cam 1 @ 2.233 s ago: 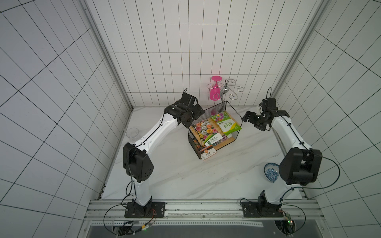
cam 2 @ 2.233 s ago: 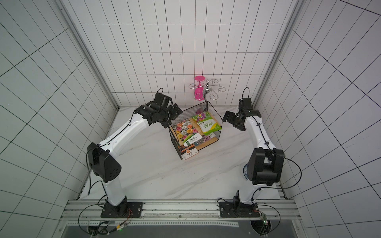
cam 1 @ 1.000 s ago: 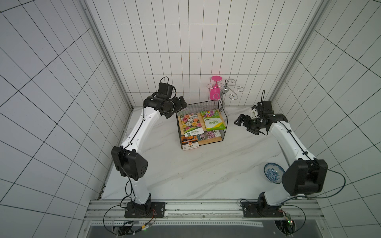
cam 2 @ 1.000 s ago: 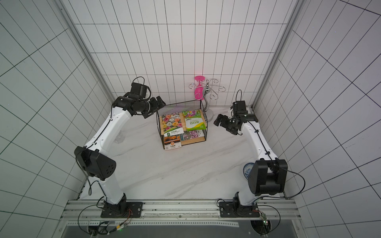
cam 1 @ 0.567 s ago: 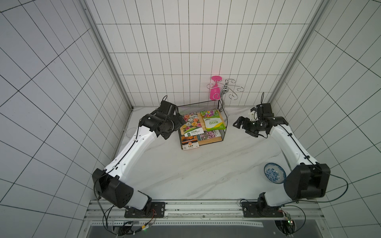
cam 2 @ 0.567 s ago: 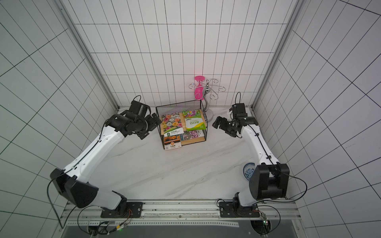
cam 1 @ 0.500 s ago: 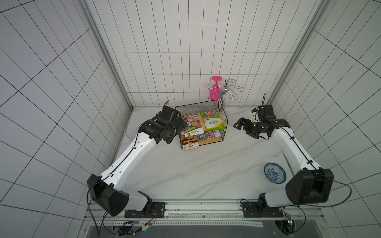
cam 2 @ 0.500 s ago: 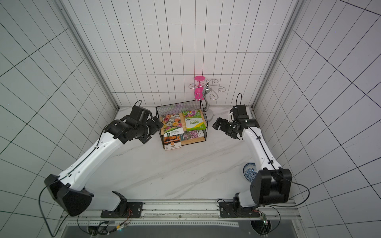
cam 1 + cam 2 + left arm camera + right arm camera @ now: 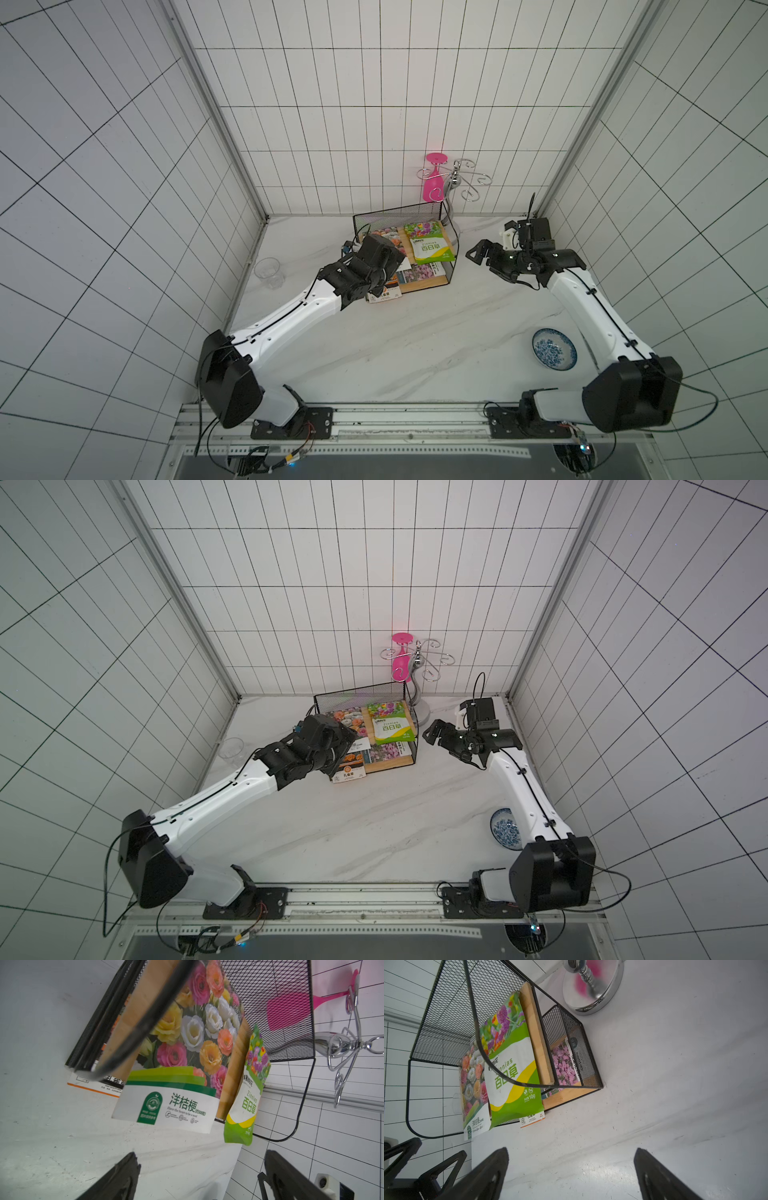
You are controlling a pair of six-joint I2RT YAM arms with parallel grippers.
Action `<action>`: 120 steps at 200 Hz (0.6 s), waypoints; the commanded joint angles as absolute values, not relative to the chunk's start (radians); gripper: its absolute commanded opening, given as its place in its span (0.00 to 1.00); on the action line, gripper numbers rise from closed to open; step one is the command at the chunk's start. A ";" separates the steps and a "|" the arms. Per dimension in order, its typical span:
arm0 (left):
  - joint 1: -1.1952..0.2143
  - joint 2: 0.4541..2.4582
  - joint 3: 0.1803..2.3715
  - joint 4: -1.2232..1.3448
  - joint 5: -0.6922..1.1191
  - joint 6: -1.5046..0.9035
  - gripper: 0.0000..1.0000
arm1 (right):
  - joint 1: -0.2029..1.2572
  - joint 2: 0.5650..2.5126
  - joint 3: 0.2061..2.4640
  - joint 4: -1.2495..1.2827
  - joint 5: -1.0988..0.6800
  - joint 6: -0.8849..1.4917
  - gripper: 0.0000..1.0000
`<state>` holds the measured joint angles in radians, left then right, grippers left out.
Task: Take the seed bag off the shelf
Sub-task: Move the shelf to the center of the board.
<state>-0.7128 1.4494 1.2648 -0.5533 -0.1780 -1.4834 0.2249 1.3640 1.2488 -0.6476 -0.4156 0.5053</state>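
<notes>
Shelf [image 9: 391, 219] carries four seed packets: rose bag [image 9: 187, 1039] and green zinnia bag [image 9: 430, 245] above, two below; left gripper [image 9: 201, 1157] and right gripper [image 9: 571, 1150] both gape empty, flanking it

1. We log three tiled walls closing the cell: back wall [image 9: 374, 124], left wall [image 9: 104, 187], right wall [image 9: 685, 166]. All are white tile with dark grout lines.
2. Back-wall tiles stand upright and narrow. Side-wall tiles look broader in both top views.
3. A pale corner post [image 9: 216, 124] runs down the joint of back and left walls, with a matching one at the right joint.
4. The surface [image 9: 415, 345] is white with grey marble-like veins and meets the walls on three sides.
5. Along its near edge we see a metal rail [image 9: 415, 409] and, nearer still, a perforated strip [image 9: 374, 451].
6. Light is even, shadows soft. A faint pink tint [image 9: 401, 617] lies on the back wall.
</notes>
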 commanded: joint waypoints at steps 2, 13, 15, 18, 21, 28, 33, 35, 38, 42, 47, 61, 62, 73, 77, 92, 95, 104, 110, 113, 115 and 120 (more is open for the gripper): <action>-0.728 1.448 1.207 -0.452 -0.228 -1.561 0.94 | 0.238 1.370 1.223 -0.605 -0.430 0.520 0.99; -0.737 1.448 1.182 -0.427 -0.247 -1.574 0.93 | 0.240 1.372 1.220 -0.599 -0.431 0.522 0.99; -0.739 1.449 1.178 -0.422 -0.251 -1.574 0.92 | 0.239 1.373 1.218 -0.597 -0.431 0.522 0.99; -0.741 1.450 1.173 -0.416 -0.255 -1.574 0.92 | 0.239 1.373 1.218 -0.596 -0.431 0.523 0.99; -0.742 1.454 1.168 -0.407 -0.256 -1.574 0.92 | 0.239 1.374 1.217 -0.594 -0.431 0.523 0.99; -0.745 1.456 1.157 -0.388 -0.260 -1.573 0.92 | 0.241 1.374 1.214 -0.588 -0.432 0.526 0.99; -0.747 1.460 1.149 -0.375 -0.259 -1.572 0.92 | 0.241 1.374 1.212 -0.583 -0.431 0.527 0.99; -0.748 1.460 1.145 -0.369 -0.259 -1.572 0.92 | 0.241 1.374 1.212 -0.580 -0.431 0.528 0.99; -0.748 1.461 1.138 -0.358 -0.258 -1.574 0.92 | 0.241 1.375 1.212 -0.578 -0.431 0.529 0.99; -0.749 1.463 1.128 -0.343 -0.259 -1.577 0.92 | 0.241 1.375 1.213 -0.574 -0.431 0.530 0.99; -0.750 1.462 1.115 -0.324 -0.258 -1.585 0.92 | 0.241 1.377 1.213 -0.571 -0.431 0.531 0.99; -0.752 1.456 1.086 -0.300 -0.275 -1.604 0.91 | 0.242 1.382 1.223 -0.564 -0.435 0.530 0.99; -0.752 1.456 1.085 -0.300 -0.276 -1.605 0.91 | 0.242 1.383 1.224 -0.563 -0.435 0.530 0.99; -0.753 1.455 1.079 -0.301 -0.289 -1.603 0.91 | 0.244 1.386 1.237 -0.555 -0.447 0.524 0.99; -0.753 1.454 1.078 -0.302 -0.294 -1.597 0.91 | 0.245 1.387 1.242 -0.551 -0.453 0.520 0.99; -0.752 1.455 1.081 -0.306 -0.306 -1.570 0.91 | 0.255 1.387 1.265 -0.542 -0.458 0.496 0.99; -0.752 1.454 1.079 -0.306 -0.305 -1.566 0.91 | 0.258 1.387 1.269 -0.540 -0.456 0.492 0.99; -0.750 1.454 1.080 -0.306 -0.305 -1.557 0.91 | 0.266 1.392 1.285 -0.537 -0.451 0.476 0.99; -0.750 1.454 1.078 -0.305 -0.303 -1.552 0.91 | 0.272 1.397 1.296 -0.537 -0.444 0.465 0.99; -0.749 1.454 1.078 -0.305 -0.301 -1.549 0.91 | 0.275 1.402 1.303 -0.537 -0.438 0.460 0.99; -0.749 1.454 1.078 -0.306 -0.300 -1.547 0.91 | 0.277 1.405 1.306 -0.537 -0.437 0.457 0.99; -0.749 1.454 1.077 -0.307 -0.296 -1.544 0.91 | 0.282 1.416 1.317 -0.540 -0.433 0.451 0.99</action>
